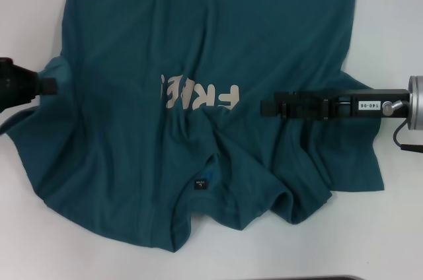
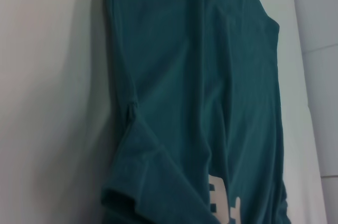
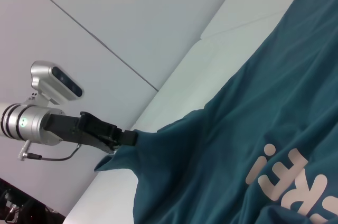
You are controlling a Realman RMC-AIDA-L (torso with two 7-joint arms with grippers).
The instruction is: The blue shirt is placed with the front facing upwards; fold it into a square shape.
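White tabletop [image 1: 396,227] carrying the blue shirt [image 1: 198,62], front up, collar nearest, hem running far. Left gripper [image 1: 51,86] pinching the sleeve at the shirt's left edge, lifting cloth. Right gripper [image 1: 264,105] reaching over the right sleeve, lying just beside the pale "FRE" lettering [image 1: 198,95]; fingers' spread impossible to tell.

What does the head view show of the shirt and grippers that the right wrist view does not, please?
Only the head view shows the right gripper reaching over the blue shirt beside the lettering, the neck label and the collar. Only the right wrist view shows the left gripper from the side, shut on the shirt's edge, which is pulled up to it. Both show the "FREE" lettering and the white table.
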